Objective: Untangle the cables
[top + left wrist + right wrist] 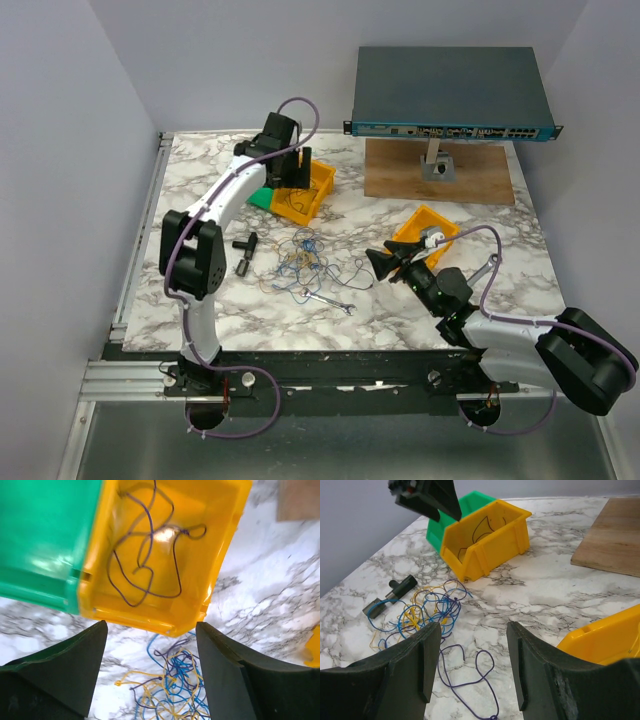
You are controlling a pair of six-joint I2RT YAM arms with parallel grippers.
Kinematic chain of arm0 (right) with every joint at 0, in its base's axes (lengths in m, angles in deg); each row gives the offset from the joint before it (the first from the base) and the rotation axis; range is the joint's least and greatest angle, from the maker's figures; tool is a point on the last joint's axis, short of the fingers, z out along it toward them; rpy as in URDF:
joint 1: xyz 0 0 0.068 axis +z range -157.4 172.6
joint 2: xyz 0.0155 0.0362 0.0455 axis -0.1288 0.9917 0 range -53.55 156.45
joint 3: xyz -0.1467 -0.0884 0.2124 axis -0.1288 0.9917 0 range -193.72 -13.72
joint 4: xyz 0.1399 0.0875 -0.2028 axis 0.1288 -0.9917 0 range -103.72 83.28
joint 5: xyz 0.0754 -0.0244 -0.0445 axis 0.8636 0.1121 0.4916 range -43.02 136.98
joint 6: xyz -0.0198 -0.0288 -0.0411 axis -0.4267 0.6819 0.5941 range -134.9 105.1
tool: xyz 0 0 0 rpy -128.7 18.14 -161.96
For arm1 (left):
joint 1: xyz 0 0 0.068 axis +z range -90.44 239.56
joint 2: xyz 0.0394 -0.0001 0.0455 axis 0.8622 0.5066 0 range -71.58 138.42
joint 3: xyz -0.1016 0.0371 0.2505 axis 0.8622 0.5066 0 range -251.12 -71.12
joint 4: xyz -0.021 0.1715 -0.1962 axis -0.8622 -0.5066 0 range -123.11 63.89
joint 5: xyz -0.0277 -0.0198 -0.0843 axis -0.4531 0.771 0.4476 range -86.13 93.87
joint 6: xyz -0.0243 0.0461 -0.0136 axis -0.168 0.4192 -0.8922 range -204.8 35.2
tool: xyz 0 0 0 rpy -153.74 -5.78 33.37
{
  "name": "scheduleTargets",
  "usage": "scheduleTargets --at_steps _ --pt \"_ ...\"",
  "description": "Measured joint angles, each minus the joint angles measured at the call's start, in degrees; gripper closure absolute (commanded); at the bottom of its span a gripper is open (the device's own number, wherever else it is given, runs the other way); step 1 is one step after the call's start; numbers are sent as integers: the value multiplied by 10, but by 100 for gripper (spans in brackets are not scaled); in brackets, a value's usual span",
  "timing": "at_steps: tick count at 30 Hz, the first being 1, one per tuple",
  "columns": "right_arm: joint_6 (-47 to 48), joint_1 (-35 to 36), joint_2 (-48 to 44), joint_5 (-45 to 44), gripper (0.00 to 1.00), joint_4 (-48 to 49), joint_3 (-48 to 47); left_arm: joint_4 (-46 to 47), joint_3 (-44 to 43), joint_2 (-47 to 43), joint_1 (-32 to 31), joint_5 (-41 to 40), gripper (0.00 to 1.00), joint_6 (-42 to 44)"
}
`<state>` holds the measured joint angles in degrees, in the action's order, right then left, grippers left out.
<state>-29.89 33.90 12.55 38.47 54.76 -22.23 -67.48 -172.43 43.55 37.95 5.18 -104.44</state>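
The cables point(305, 258) lie as a tangle of thin blue, yellow and dark purple wires on the marble table. One dark purple cable point(145, 555) lies coiled inside the yellow bin point(220, 540). My left gripper point(150, 630) hovers open over that bin's near edge, nothing between its fingers; from above the left gripper point(290, 172) is over the bin. My right gripper point(472, 630) is open and empty well above the table. A loose purple loop point(470, 675) lies on the table beyond and below its fingers, and the tangle point(425, 610) is ahead to the left.
A green bin point(262, 198) adjoins the yellow bin point(305, 195). A black T-shaped part point(245, 245) and a small wrench point(330, 302) lie by the tangle. A second yellow bin point(425, 232) sits by the right gripper. A wooden board point(440, 172) and network switch point(450, 95) stand at the back.
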Motion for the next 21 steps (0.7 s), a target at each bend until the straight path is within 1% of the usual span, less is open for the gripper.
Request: scheduleTargets --at_steps 4,7,11,15,16,17,18,19,20,21 --pt "0 0 0 0 37 0 0 30 -5 -47 25 -1 23 50" --pt "0 0 0 0 37 0 0 38 -29 -50 43 -1 23 75" --pt "0 0 3 0 37 0 0 39 -80 -6 66 2 23 89" --pt "0 0 3 0 37 1 0 31 -106 50 75 11 24 90" --pt "0 0 3 0 37 1 0 25 -110 65 76 14 26 90" --pt "0 0 3 0 37 1 0 19 -113 77 76 17 30 90" --pt "0 0 3 0 37 1 0 14 -116 90 75 21 38 89" --pt "0 0 3 0 38 1 0 10 -118 100 75 24 47 89" --pt "0 0 3 0 37 0 0 4 -119 111 75 27 64 87" --pt "0 0 3 0 37 1 0 -3 -119 117 75 31 76 83"
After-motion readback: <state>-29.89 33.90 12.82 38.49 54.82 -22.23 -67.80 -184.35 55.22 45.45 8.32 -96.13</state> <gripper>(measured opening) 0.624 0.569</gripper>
